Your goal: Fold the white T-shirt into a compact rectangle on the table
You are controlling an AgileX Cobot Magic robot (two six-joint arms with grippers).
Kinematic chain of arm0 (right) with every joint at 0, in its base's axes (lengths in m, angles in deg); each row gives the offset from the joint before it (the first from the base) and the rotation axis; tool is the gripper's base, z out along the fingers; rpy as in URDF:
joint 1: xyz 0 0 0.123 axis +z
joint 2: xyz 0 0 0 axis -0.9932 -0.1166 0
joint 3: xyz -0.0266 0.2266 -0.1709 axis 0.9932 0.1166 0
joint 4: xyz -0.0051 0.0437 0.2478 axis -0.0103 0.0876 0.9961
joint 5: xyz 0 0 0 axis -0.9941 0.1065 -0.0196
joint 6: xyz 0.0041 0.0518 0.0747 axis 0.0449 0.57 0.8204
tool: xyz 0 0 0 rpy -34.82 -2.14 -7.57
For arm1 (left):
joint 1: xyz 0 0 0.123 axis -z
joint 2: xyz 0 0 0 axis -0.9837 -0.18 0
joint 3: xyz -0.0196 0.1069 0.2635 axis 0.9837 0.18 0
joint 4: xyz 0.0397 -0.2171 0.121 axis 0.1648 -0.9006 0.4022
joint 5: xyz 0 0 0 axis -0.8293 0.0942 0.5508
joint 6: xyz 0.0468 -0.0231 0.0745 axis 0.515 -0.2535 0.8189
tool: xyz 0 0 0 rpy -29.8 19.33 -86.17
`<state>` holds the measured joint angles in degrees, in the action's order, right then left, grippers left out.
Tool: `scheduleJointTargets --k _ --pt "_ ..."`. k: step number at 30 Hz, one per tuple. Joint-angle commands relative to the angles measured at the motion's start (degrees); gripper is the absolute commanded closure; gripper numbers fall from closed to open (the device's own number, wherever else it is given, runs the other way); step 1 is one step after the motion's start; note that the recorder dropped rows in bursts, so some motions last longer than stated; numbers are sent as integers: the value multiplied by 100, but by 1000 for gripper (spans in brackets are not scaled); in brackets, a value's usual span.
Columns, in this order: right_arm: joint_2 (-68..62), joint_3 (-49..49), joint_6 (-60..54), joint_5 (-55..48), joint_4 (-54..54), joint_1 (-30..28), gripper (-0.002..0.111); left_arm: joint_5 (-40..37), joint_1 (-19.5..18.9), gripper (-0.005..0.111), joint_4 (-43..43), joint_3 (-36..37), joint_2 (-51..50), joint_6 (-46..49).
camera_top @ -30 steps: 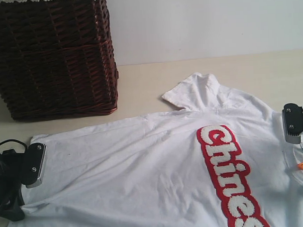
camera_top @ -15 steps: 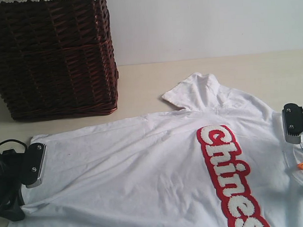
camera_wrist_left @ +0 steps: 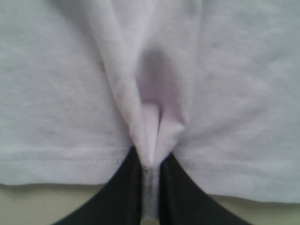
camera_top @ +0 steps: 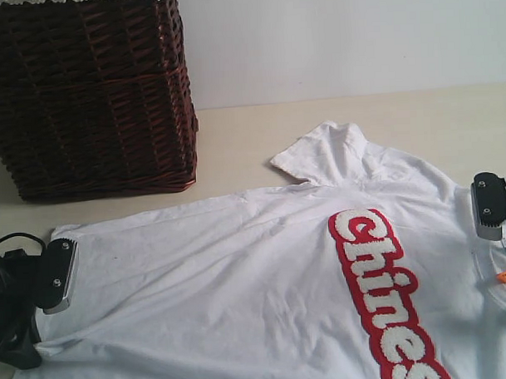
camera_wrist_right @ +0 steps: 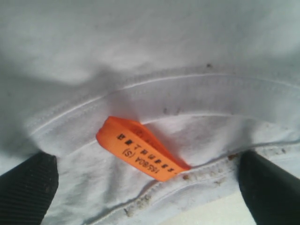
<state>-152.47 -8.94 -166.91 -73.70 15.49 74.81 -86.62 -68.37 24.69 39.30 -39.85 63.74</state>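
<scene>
The white T-shirt (camera_top: 240, 298) lies spread flat on the table (camera_top: 243, 148), red-banded lettering upward; at its hem the left gripper (camera_wrist_left: 150, 164) is clenched on a pinched fold of cloth; the right gripper (camera_wrist_right: 147, 187) stands spread wide astride the collar beside an orange label (camera_wrist_right: 140, 150), seemingly grasping nothing; farther back stands a dark wicker basket (camera_top: 92, 95), apart from the shirt.

Looks like a bare lab setup with a household touch: pale worktop (camera_top: 334, 120), blank white wall (camera_top: 339, 37), wicker basket (camera_top: 92, 95), shirt (camera_top: 240, 281) spread flat.
</scene>
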Motion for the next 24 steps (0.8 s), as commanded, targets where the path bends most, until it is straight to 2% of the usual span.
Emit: scheduleJointTargets --k 1,4,11,15,19,23,24 --pt "-89 36 10 34 61 -18 3 20 15 100 -187 122 -193 -32" --pt "-89 36 439 148 91 -18 3 -3 15 100 -211 122 -193 -32" --pt "-89 36 495 200 -94 -18 5 -14 15 100 -211 122 -193 -32" --pt "-89 36 539 236 -390 -18 18 -14 15 100 -211 122 -193 -32" --pt "-89 36 403 320 -508 -18 52 -14 15 100 -211 122 -193 -32" --pt "-89 36 203 293 -508 -18 101 -14 15 100 -211 122 -193 -32" --pt "-89 36 79 281 -508 -18 108 -14 15 100 -211 122 -193 -42"
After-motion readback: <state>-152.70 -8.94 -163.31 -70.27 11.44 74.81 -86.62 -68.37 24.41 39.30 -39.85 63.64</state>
